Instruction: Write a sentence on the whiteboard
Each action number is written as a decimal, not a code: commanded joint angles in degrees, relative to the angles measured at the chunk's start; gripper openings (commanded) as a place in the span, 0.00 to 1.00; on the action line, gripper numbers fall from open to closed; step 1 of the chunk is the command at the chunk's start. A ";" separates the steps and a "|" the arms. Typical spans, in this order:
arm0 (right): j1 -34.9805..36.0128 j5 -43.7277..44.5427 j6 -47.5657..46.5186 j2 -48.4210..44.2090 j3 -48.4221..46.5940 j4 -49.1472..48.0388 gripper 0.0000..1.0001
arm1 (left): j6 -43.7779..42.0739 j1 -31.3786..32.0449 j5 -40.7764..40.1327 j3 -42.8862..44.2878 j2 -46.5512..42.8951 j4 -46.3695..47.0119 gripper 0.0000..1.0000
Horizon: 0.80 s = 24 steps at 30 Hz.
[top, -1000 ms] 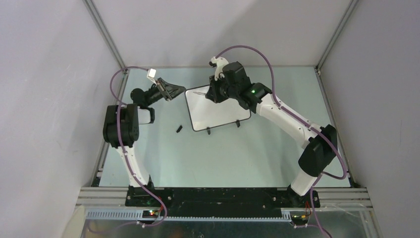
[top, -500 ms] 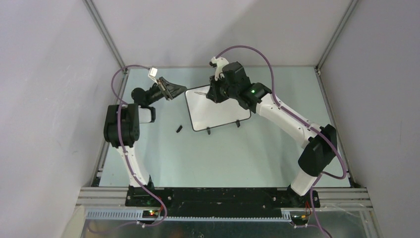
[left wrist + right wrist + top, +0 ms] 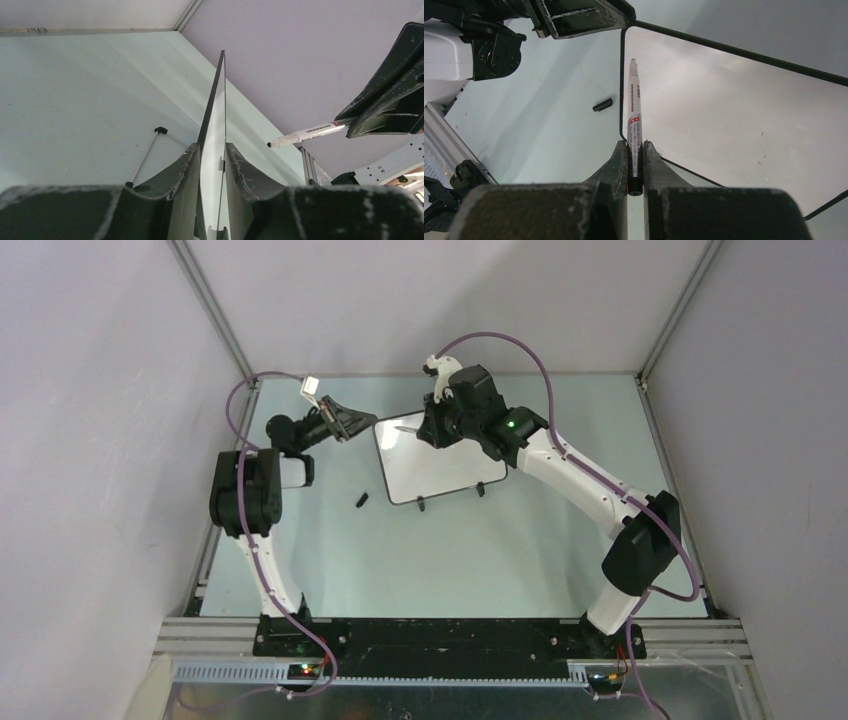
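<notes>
Thin, stiff, light board point(image 3: 440, 465) could tip easily; left claw point(image 3: 212, 150) clamps its far-left edge, right claw point(image 3: 635, 150) pinches the pen point(image 3: 634, 107)

My left arm point(image 3: 262, 560) and right arm point(image 3: 580, 475) are smooth white tubular links joined by blocky matte-black joint housings point(image 3: 640, 540). A thin purple cable point(image 3: 500, 337) runs along each arm from base to wrist, looping clear of the links near the top. A small green light point(image 3: 513, 424) glows on my right arm's black forearm housing. Both bases sit on a long black mounting plate point(image 3: 450, 635) dotted with small screws. My jaws are dark, wedge-shaped plastic, their faces scuffed with pale scratches and speckles.
</notes>
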<state>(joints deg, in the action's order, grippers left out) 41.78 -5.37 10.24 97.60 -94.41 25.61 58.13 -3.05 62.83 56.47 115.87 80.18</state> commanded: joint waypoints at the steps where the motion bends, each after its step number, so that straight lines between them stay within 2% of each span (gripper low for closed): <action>1: -0.12 0.44 -0.57 -1.33 -2.44 -0.29 0.00 | -2.79 0.43 0.73 1.26 -0.91 -2.40 0.32; 6: -0.09 0.32 -0.54 -1.27 -2.53 -0.23 0.00 | -4.20 0.35 0.30 0.78 -1.66 -3.25 0.35; 10: -0.11 0.20 -0.73 -1.37 -2.45 -0.16 0.00 | 1.54 -0.18 0.89 0.99 -0.22 5.19 0.40; 13: -0.08 0.12 -0.81 -1.42 -2.37 -0.12 0.00 | 4.31 -0.49 1.14 1.59 0.94 7.23 0.39; 18: -0.16 -0.06 -0.79 -1.32 -2.35 -0.11 0.00 | 3.86 -0.49 1.20 0.87 0.48 6.80 0.34; 24: -0.14 -0.35 -0.75 -1.30 -2.46 -0.06 0.00 | 2.32 -0.50 0.71 0.33 -0.17 3.64 0.33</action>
<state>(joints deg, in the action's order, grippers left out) 41.76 -5.41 10.24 97.60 -94.41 25.91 61.43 -3.29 63.20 56.71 116.18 82.98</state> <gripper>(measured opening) 0.090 0.337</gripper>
